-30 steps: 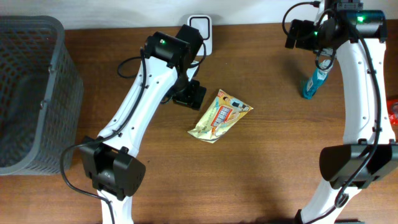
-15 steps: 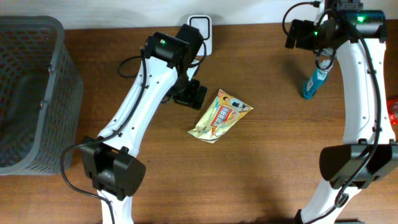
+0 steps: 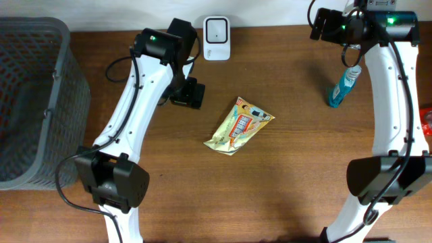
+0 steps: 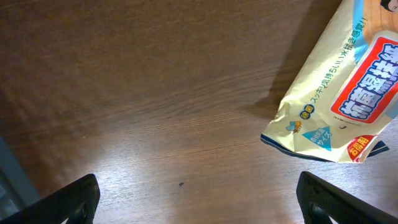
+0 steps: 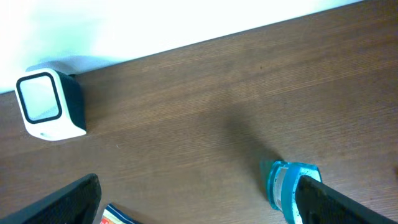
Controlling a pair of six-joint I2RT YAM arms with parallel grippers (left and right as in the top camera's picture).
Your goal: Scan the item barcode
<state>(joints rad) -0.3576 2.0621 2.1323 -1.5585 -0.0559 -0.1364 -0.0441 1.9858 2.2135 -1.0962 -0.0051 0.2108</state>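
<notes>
The cream-yellow snack packet (image 3: 239, 125) with a red label lies flat on the surface (image 3: 283, 175). The left claw (image 4: 199, 199) and right claw (image 5: 196, 202) both gape wide, holding nothing.

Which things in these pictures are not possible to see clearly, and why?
The barcode on the packet: no view shows it; the overhead print is too small.
The red thing: overhead, cut by the right edge.
The blue bottle: right wrist view, cut by the bottom edge.
</notes>
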